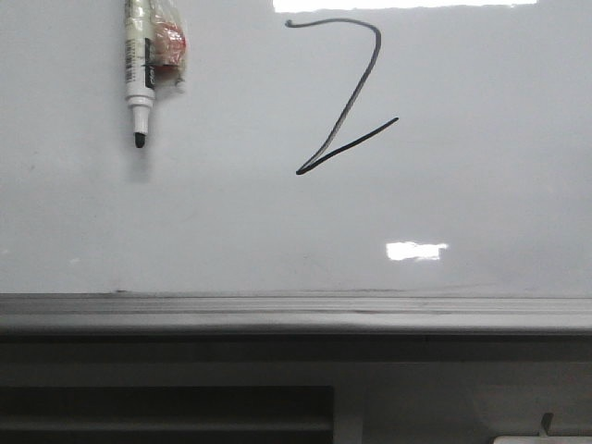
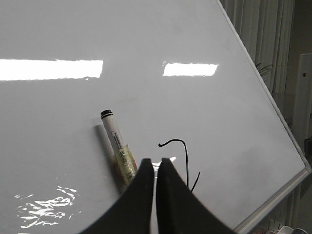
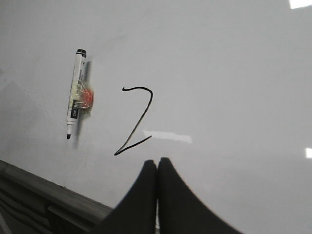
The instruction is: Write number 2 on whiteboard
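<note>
Black marker line of the number 2 (image 1: 344, 92) complete at upper centre of the whiteboard (image 1: 481, 185), uncapped marker (image 1: 140, 69) stuck at upper left. Left hand (image 2: 155, 163) and right hand (image 3: 157, 163) both pressed together, empty. Risk: smearing wet ink if brushed while retreating.

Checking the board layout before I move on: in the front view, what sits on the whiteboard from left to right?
Marker stuck to the whiteboard, tip pointing down → the number 2 → small bright light reflection, lower on the board.
</note>
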Available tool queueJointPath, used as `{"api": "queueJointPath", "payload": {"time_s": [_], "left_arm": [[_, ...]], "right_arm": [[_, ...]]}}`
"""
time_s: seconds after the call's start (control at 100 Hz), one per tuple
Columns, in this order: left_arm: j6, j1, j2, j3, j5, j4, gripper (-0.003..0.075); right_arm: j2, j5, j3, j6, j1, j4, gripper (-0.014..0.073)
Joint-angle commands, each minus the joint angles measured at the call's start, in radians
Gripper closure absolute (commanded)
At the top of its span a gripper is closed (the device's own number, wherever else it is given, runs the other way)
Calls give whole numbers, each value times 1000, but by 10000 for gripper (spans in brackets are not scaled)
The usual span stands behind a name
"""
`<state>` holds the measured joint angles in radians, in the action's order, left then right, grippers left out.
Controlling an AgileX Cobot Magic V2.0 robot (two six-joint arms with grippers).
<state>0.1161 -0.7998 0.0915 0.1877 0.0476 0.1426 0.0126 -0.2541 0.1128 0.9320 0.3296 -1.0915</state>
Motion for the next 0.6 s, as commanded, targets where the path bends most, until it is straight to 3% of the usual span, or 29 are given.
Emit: {"api": "queueJointPath", "payload": {"time_s": [0.0,0.59], "left_arm": [[2,4,8,27,75,6,740],[8,6,8,27,73,-88,741]], "right_arm": [[12,34,23,10,-3,-22,642],[12,35,23,10,-3,-22,642]]}}
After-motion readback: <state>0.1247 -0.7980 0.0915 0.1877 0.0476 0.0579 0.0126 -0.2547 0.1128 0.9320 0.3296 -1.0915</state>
